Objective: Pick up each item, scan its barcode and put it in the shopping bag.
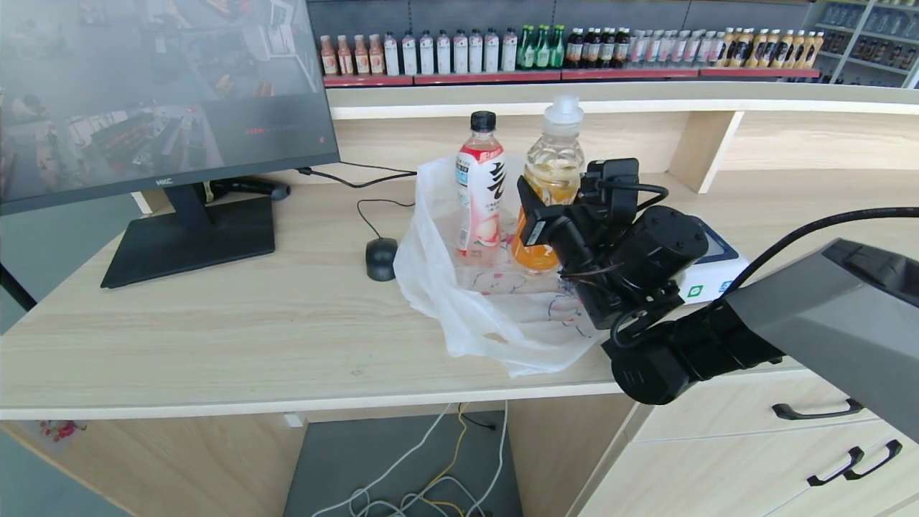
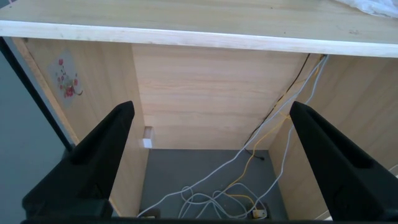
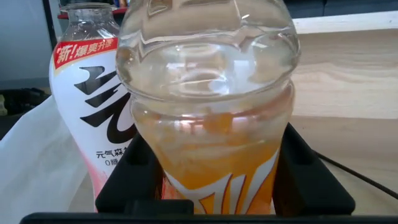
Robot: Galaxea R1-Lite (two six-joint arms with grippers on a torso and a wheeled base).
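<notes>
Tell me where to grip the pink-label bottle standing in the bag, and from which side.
Probably best: grip the pink-label bottle on its straight labelled middle, fingers level, coming from the robot's left. It stands upright in the shopping bag, and the orange drink bottle, with the right gripper around it, crowds its other side.

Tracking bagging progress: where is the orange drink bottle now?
Head view, right of centre on the counter: the orange drink bottle stands in the white shopping bag beside the pink-labelled bottle, held by the right hand.
</notes>
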